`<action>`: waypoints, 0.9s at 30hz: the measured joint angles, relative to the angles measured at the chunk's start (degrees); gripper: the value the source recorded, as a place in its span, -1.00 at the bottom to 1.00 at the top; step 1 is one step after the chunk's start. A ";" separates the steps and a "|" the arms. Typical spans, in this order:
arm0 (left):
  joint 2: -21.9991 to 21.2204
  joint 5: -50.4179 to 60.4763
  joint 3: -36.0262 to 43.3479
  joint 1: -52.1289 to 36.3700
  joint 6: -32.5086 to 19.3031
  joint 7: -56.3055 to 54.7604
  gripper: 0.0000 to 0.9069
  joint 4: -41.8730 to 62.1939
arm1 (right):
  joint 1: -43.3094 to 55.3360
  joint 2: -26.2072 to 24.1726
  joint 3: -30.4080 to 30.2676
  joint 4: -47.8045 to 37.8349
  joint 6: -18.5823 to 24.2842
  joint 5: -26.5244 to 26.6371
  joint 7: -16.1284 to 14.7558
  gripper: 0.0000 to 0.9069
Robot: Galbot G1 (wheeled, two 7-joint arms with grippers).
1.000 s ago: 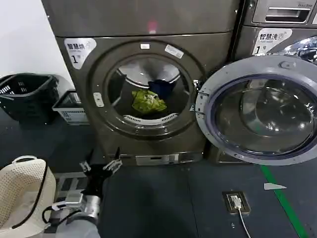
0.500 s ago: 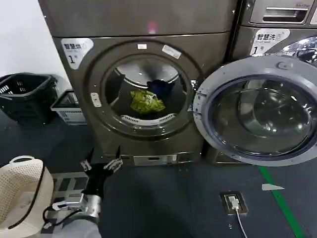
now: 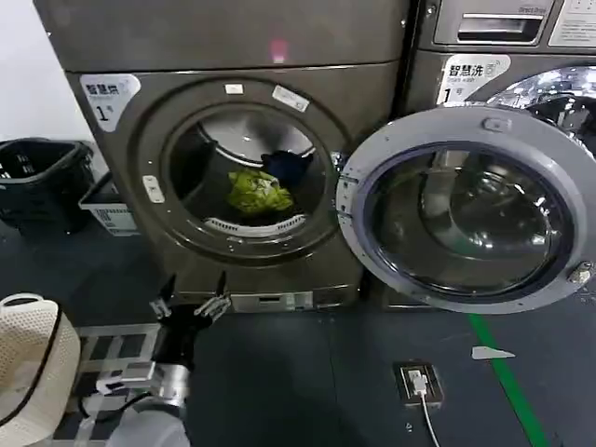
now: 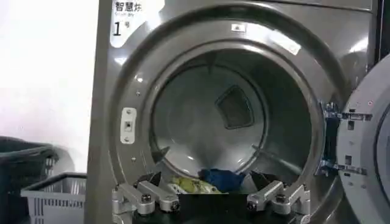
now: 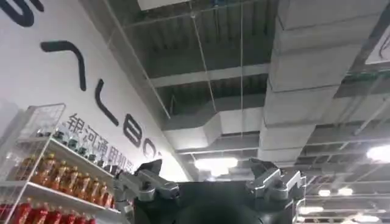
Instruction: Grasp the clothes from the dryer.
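The dryer (image 3: 233,56) is a dark bronze-grey front loader with a white corner sticker marked 1. Its grey-rimmed glass door (image 3: 463,209) hangs wide open to the right. Inside the drum lie the clothes (image 3: 258,192), a yellow-green patterned piece with a dark navy piece (image 3: 285,165) behind it. My left gripper (image 3: 191,303) is open and empty, low in front of the machine, below the porthole and well short of it. In the left wrist view the clothes (image 4: 210,181) show between the spread fingers (image 4: 146,198). My right gripper (image 5: 210,176) is open and empty, pointing up at a ceiling.
A black basket (image 3: 37,177) and a grey crate (image 3: 104,209) stand on the floor left of the dryer. A white woven hamper (image 3: 33,358) sits near my left arm. A second machine (image 3: 503,47) stands behind the open door. A floor socket (image 3: 416,382) and green line (image 3: 507,391) lie at right.
The head view has shifted so the dryer and door appear further left. My left gripper stays low before the machine, still open.
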 measured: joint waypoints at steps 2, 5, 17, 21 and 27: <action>0.21 -0.10 -0.07 -0.02 0.00 0.01 1.00 -0.09 | -0.23 -0.01 0.04 0.09 0.39 0.11 0.00 1.00; 0.35 -0.14 -0.11 -0.22 0.00 0.03 1.00 -0.23 | -0.55 -0.07 0.18 -0.12 1.31 0.25 -0.22 1.00; 0.79 -0.27 -0.15 -1.42 0.16 0.17 1.00 0.02 | -1.05 0.34 0.30 -0.16 5.97 0.63 -1.11 1.00; 0.60 -0.35 -0.02 -1.97 0.09 0.25 1.00 0.56 | -1.47 0.35 0.51 -0.52 7.36 0.70 -1.16 1.00; 0.69 -0.61 0.02 -2.71 0.08 0.30 1.00 1.02 | -1.33 0.50 0.29 -0.45 8.51 0.54 -1.14 1.00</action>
